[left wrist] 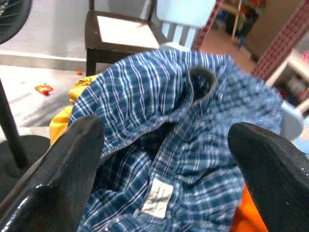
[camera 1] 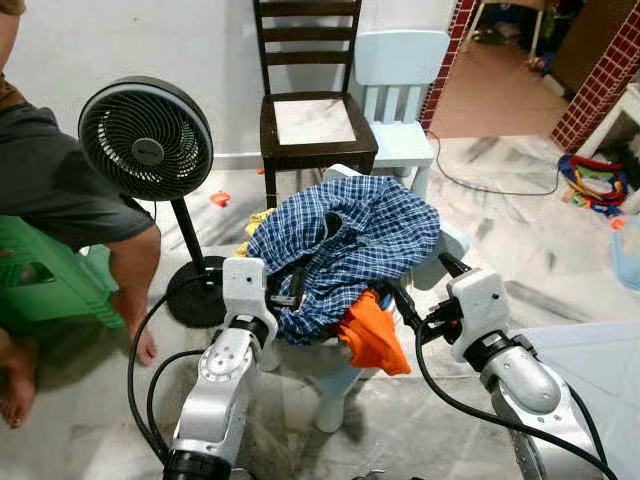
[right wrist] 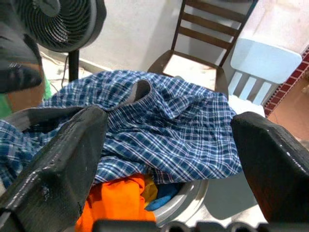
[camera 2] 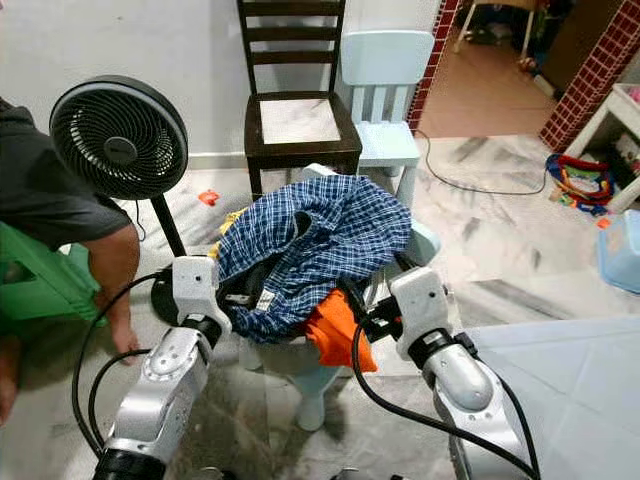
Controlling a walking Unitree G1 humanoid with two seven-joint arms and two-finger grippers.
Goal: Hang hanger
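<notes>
A blue plaid shirt [camera 1: 345,240] lies heaped on a small white stool [camera 1: 330,385], over an orange garment [camera 1: 372,333] and a yellow one [camera 1: 256,222]. I cannot make out a hanger in the pile. My left gripper [camera 1: 288,290] is at the shirt's near left edge, open, its fingers [left wrist: 58,174] spread to either side of the collar and white label [left wrist: 155,197]. My right gripper [camera 1: 402,300] is at the pile's near right side, beside the orange garment, also open, with the shirt [right wrist: 159,130] between its fingers [right wrist: 63,164].
A person [camera 1: 60,190] sits on a green stool [camera 1: 50,285] at the left, a leg reaching down to the floor. A black standing fan [camera 1: 147,140] is beside them. Behind the pile stand a dark wooden chair [camera 1: 312,110] and a light blue child's chair [camera 1: 400,100]. A white surface [camera 1: 600,370] lies at the lower right.
</notes>
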